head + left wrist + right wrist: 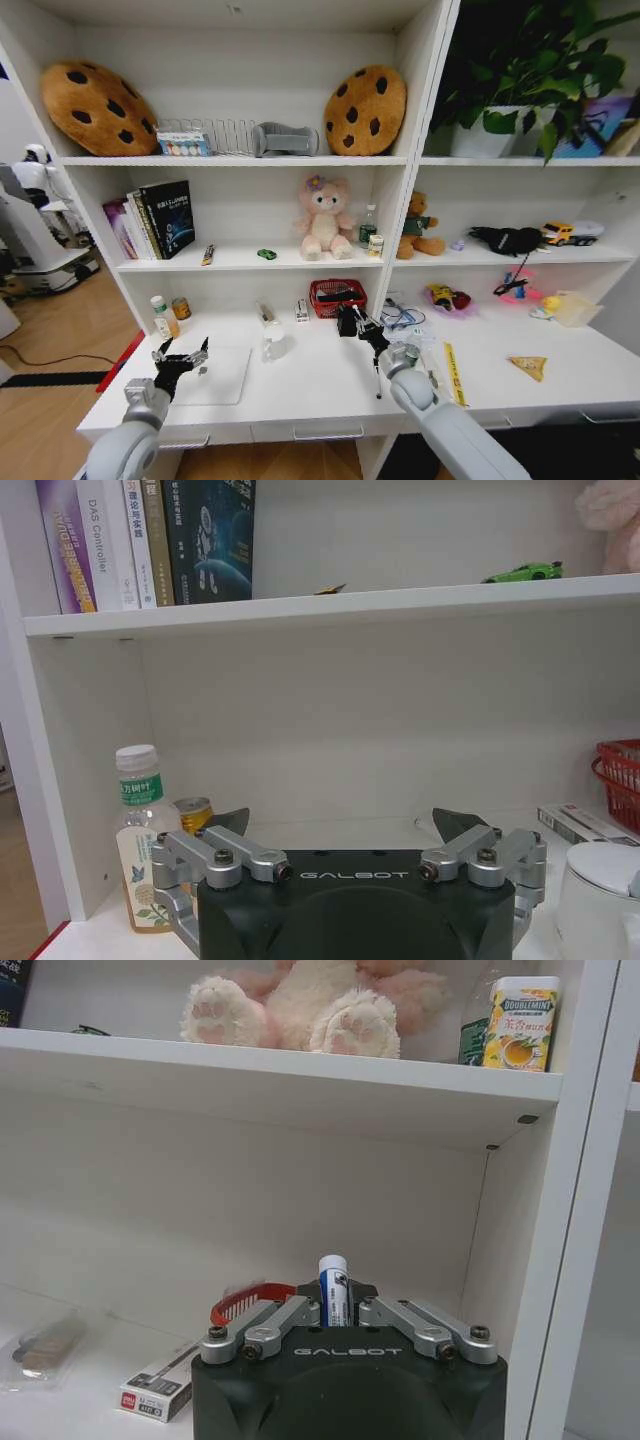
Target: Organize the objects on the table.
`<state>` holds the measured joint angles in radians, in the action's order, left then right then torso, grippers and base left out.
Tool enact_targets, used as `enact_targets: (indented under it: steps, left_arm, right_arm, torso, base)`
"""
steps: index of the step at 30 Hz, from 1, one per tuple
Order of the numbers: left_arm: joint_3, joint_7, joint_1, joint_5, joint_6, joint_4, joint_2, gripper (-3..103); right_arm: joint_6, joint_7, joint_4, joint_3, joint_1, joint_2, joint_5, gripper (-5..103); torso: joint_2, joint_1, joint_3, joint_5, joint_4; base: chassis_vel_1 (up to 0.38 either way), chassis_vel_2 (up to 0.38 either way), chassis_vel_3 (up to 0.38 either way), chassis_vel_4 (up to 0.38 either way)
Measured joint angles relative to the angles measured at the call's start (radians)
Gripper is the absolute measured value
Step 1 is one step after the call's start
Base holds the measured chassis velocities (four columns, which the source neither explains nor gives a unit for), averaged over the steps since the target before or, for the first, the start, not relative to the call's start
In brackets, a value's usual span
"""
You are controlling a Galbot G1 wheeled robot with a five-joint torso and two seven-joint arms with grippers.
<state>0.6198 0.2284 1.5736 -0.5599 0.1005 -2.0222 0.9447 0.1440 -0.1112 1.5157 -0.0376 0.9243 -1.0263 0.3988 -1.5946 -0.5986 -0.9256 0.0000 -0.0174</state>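
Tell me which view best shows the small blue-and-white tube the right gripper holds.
Right wrist view: the blue-and-white tube stands upright, pinched in the right gripper. In the head view the right gripper hovers before the red basket; the tube is too small to tell.

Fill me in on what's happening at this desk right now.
The right gripper is shut on a small blue-and-white tube, holding it above the white desk just in front of the red basket. The left gripper hovers open over the desk's left end, holding nothing, near a green-labelled bottle and a small can by the shelving wall.
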Motion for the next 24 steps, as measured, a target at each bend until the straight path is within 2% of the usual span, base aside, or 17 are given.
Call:
enact_targets:
  steps: [11,24]
  left_arm:
    - [0.006,-0.002,-0.002,-0.002,-0.002,0.013,0.001,100]
    - [0.003,-0.005,-0.008,-0.004,-0.005,0.028,0.002,100]
  right_arm:
    - [0.022,0.051,-0.153,0.082,-0.199,-0.048,0.013,12]
    - [0.050,0.069,-0.283,0.103,-0.263,-0.119,0.006,12]
  torso:
    - [0.000,0.000,0.000,-0.0001,0.0000]
    - [0.000,0.000,0.000,0.0000,0.0000]
  base:
    - [0.000,0.000,0.000,0.000]
    - [0.000,0.000,0.000,0.000]
